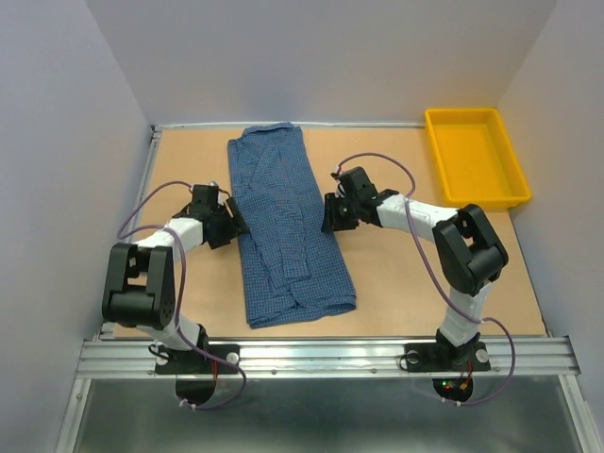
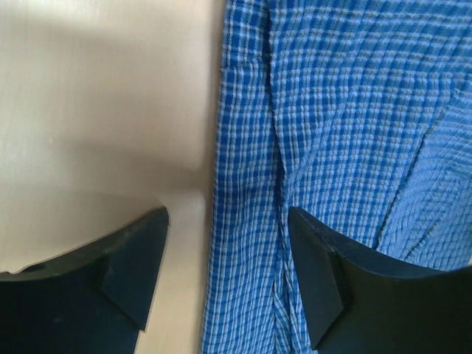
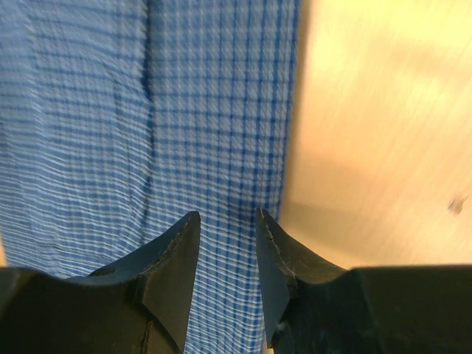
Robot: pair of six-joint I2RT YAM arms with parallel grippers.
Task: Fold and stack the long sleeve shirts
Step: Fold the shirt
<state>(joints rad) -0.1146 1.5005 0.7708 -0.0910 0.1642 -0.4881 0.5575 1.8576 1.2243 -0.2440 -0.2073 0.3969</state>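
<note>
Table (image 1: 396, 283): tan board.
Shirt (image 1: 283, 226): blue check, folded into a long strip, lying mid-table between the arms.
Yellow bin (image 1: 436, 142): far right corner.
Left gripper (image 2: 227, 221): spread wide, straddling the shirt's left edge.
Right gripper (image 3: 225, 217): narrowly parted over the shirt's right edge.

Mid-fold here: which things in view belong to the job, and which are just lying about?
In the job: blue checked shirt, left gripper, right gripper, one at each side edge.
Lying about: yellow bin, far right on the table.
</note>
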